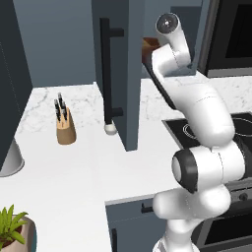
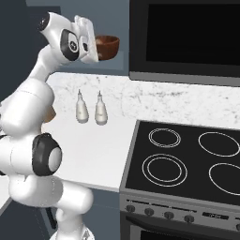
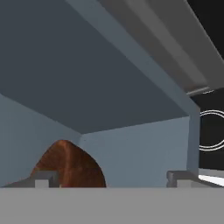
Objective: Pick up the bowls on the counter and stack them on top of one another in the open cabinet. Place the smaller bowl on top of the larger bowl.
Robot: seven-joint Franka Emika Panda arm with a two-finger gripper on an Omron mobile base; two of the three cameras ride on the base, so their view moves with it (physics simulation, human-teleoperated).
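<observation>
Near the front left corner of the counter (image 1: 74,162): a potted plant (image 1: 12,229). Farther back toward its left edge: a knife block (image 1: 65,129). By the back edge: two small bottles (image 2: 90,109), side by side. Beyond, past the open door of the cabinet (image 1: 120,74): gripper (image 3: 111,177) raised to shelf height, finger tips (image 3: 43,178) spread wide apart, clamped on nothing visible. Just beside one tip, inside the cabinet: the larger bowl (image 3: 70,164), dark reddish-brown; touching or not, cannot tell.
</observation>
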